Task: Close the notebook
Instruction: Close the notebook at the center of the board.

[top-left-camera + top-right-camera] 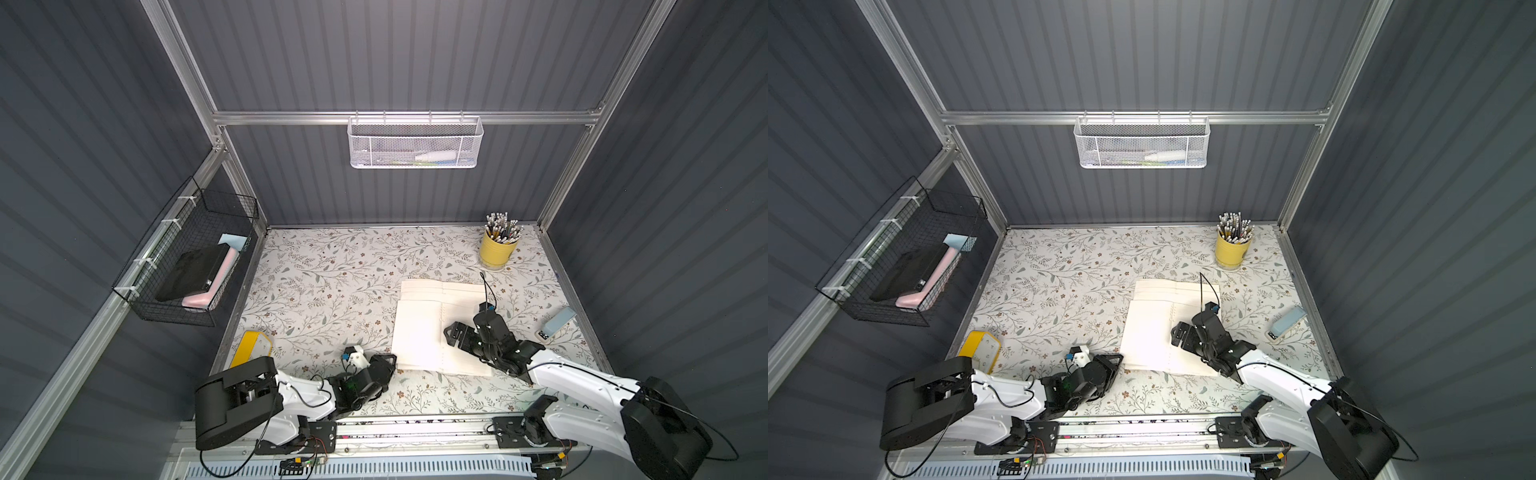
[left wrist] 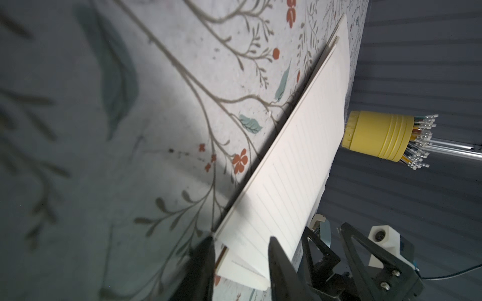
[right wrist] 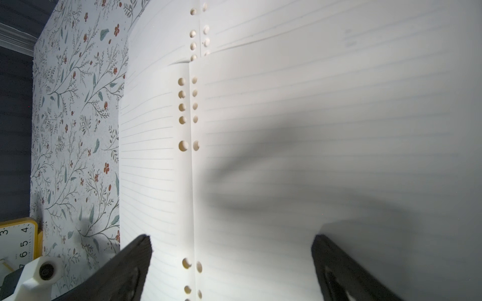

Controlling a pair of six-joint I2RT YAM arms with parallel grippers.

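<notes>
The notebook (image 1: 419, 328) (image 1: 1148, 328) lies open on the floral table, its white lined pages up and punched holes along the spine (image 3: 190, 112). My left gripper (image 1: 390, 361) (image 1: 1117, 361) is turned on its side at the notebook's near left corner. In the left wrist view the left gripper (image 2: 240, 242) has one finger against the table-side edge and the other on the top page (image 2: 300, 146), closing on the left-hand stack. My right gripper (image 1: 453, 334) (image 3: 232, 242) hovers open over the right-hand page by the spine, holding nothing.
A yellow pencil cup (image 1: 498, 249) (image 2: 378, 136) stands behind the notebook at the back right. A yellow clock (image 1: 251, 347) (image 3: 15, 242) lies near the left edge, and a small blue and white box (image 1: 557, 324) at the right. A black wire basket (image 1: 187, 257) hangs on the left wall.
</notes>
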